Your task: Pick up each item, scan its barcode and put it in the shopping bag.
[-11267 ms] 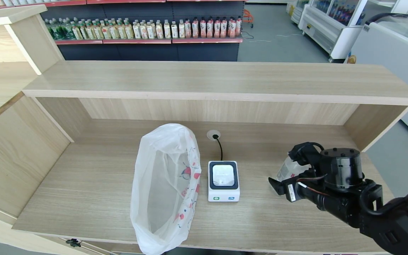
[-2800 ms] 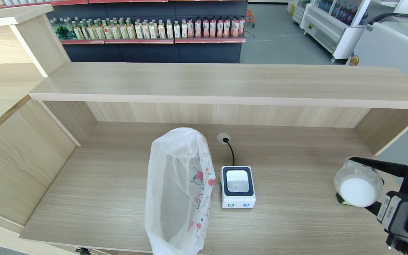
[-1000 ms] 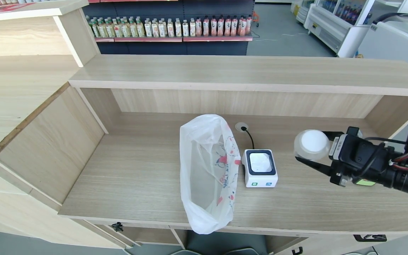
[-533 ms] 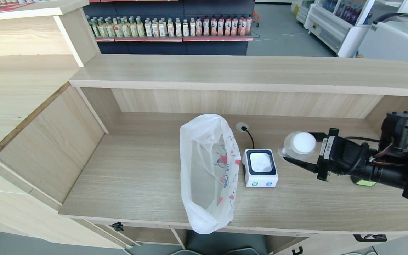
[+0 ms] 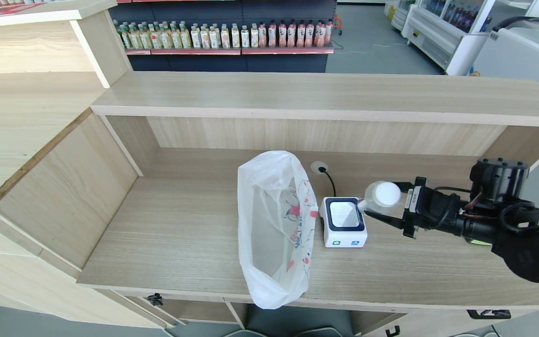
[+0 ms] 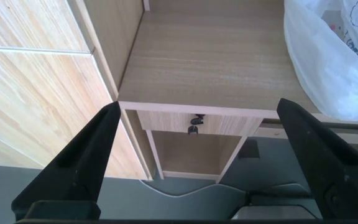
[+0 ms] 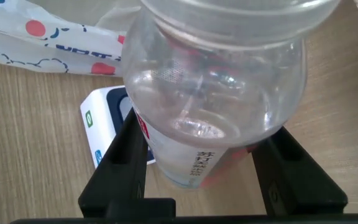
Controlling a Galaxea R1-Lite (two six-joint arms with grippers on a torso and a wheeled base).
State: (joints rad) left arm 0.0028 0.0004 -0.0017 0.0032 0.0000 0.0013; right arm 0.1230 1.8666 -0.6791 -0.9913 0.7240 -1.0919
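Bottle (image 5: 382, 194) in right hand (image 5: 376, 202), nearer scanner (image 5: 343, 223)

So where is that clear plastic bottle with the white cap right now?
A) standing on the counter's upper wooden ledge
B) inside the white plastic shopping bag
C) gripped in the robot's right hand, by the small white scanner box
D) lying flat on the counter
C: the clear plastic bottle with the white cap sits between the fingers of the right hand, at the right edge of the small white scanner box, outside the white plastic shopping bag.
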